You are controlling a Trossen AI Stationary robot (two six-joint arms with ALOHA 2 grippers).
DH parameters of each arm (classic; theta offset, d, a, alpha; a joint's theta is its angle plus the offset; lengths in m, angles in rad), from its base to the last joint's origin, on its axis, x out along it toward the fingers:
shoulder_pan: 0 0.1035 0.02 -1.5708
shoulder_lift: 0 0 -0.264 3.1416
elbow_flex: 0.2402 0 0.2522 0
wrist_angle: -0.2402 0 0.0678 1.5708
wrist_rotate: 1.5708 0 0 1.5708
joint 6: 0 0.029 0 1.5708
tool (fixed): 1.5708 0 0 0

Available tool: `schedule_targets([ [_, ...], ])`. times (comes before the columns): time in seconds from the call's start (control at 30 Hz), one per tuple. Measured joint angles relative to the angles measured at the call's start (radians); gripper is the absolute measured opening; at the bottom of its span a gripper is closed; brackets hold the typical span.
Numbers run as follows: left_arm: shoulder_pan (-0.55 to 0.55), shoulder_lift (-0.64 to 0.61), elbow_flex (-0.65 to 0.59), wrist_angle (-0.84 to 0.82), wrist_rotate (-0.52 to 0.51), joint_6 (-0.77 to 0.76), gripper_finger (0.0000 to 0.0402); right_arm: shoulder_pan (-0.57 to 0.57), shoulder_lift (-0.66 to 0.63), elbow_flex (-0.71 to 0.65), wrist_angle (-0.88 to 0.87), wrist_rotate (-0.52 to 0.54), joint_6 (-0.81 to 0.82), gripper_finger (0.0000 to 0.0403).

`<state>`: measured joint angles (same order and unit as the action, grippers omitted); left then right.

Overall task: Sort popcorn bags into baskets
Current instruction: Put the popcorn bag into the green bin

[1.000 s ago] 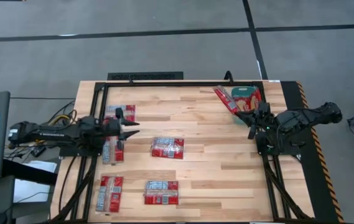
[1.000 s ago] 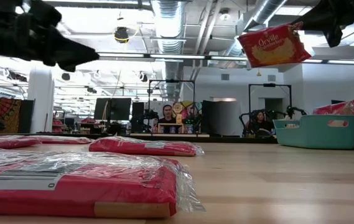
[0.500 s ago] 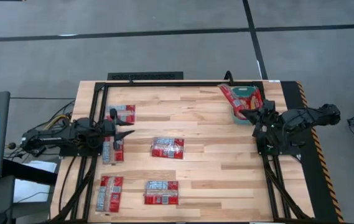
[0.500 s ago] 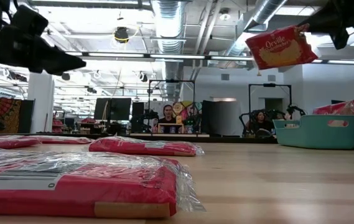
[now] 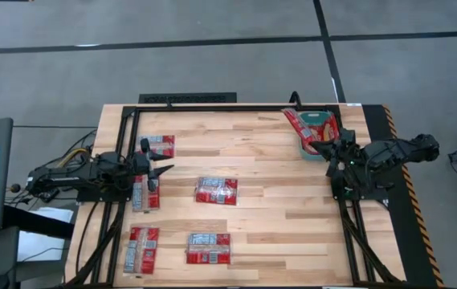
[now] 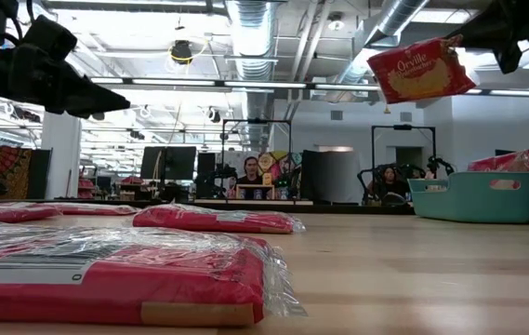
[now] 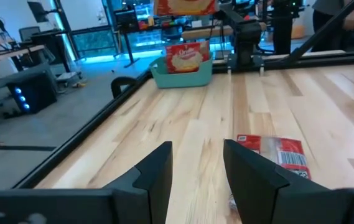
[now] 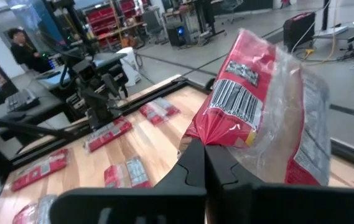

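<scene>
A red popcorn bag (image 6: 425, 70) with a yellowish picture hangs in the air in my right gripper (image 5: 325, 147), which is shut on it over the teal basket (image 5: 321, 152) by the table's far right corner. A second bag (image 7: 187, 59) stands in the basket (image 6: 473, 197), sticking out above its rim. Several more bags lie flat on the table's left half (image 5: 216, 191) (image 5: 157, 146) (image 5: 145, 193). My left gripper (image 7: 198, 165) is open and hovers above the bag at the left edge, touching nothing. My right gripper pinches the held bag between its two shut fingers (image 8: 195, 163) at a corner of its edge (image 8: 217, 134), where the clear wrap bunches. The bag is lifted clear, tilted, high above the table and the basket.
Two more bags lie near the table's near left corner (image 5: 143, 249) (image 5: 209, 249). A black frame rail (image 5: 236, 106) runs along the far edge. Bare wood (image 5: 284, 209) spans the table's middle and right. People sit at desks in the room beyond.
My right gripper has barely moved the held bag, still over the basket, and tipped it a little. My left gripper has drawn back toward the table's left edge, staying open.
</scene>
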<state>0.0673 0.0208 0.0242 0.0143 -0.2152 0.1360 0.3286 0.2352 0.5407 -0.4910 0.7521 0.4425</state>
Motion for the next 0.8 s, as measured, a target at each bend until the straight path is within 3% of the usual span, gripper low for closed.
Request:
schedule_targets([
  [0.3, 0.000, 0.000, 0.000, -0.001, -0.001, 0.006, 0.0135, 0.008, 0.024, -0.007, -0.212, -0.021, 0.227, 0.0002],
  [0.8, 0.000, 0.000, 0.001, -0.002, -0.001, 0.006, 0.0135, 0.012, 0.027, -0.007, -0.212, -0.010, 0.212, 0.0002],
])
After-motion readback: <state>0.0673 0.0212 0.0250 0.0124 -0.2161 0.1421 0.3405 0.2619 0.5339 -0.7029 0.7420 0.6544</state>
